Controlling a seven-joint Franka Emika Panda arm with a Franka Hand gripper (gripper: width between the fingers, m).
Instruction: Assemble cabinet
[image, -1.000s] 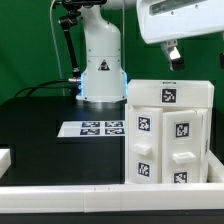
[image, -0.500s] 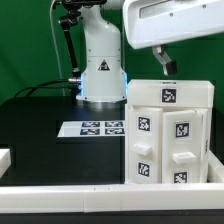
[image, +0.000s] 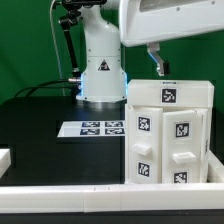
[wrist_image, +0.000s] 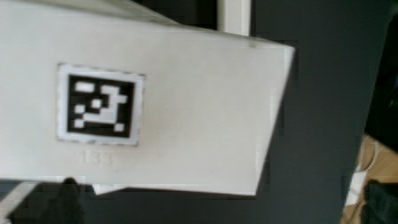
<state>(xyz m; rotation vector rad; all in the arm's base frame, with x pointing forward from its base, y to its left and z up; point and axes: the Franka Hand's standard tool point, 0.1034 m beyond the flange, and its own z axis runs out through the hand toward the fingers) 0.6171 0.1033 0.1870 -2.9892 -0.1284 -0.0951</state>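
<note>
The cabinet (image: 168, 135) is a large white box standing on the black table at the exterior view's right. It carries several black-and-white tags on its face and one on its top. My gripper (image: 157, 62) hangs just above the cabinet's top and does not touch it. In the wrist view the cabinet's tagged top face (wrist_image: 160, 100) fills most of the picture. My gripper (wrist_image: 214, 203) is open and empty there. Its dark fingertips (wrist_image: 43, 200) stand wide apart, near the top face's edge and over the black table.
The marker board (image: 92, 129) lies flat on the table left of the cabinet. A long white border rail (image: 60, 192) runs along the front edge. A small white part (image: 4, 158) sits at the far left. The robot's white base (image: 100, 65) stands behind.
My gripper has turned but otherwise hardly moved, staying above the cabinet at the same height. The cabinet has not moved.
</note>
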